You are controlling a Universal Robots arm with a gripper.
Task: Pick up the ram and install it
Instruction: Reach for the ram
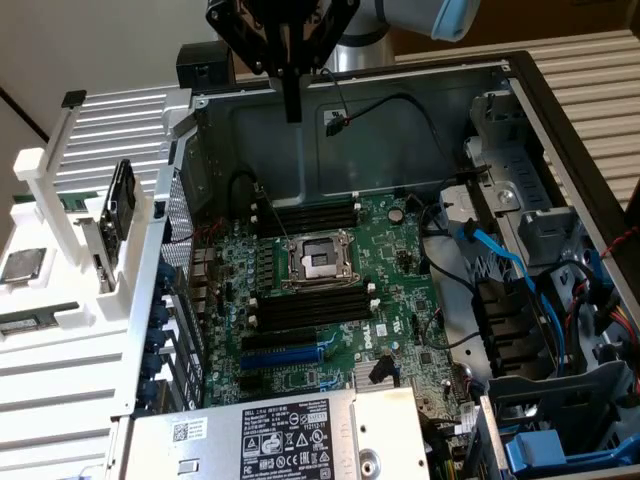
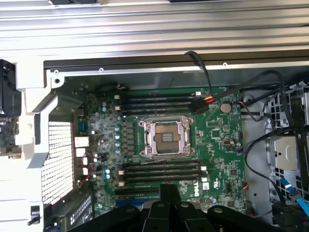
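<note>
My gripper (image 1: 292, 108) hangs high over the far side of the open computer case, its two black fingers pressed together with nothing between them. In the wrist view the shut fingers (image 2: 169, 193) point down over the green motherboard (image 2: 217, 145). Black memory slots with white end clips run above (image 1: 305, 215) and below (image 1: 310, 305) the CPU socket (image 1: 320, 260). A long thin green stick that looks like the ram (image 1: 35, 322) lies on the white rack at the exterior view's left, well away from the gripper.
The white rack (image 1: 60, 150) also holds a square chip (image 1: 25, 265) and an upright black drive (image 1: 120, 198). A blue expansion slot (image 1: 285, 350), the power supply (image 1: 280, 430), loose black and blue cables (image 1: 500, 260) and drive cages (image 1: 540, 230) crowd the case.
</note>
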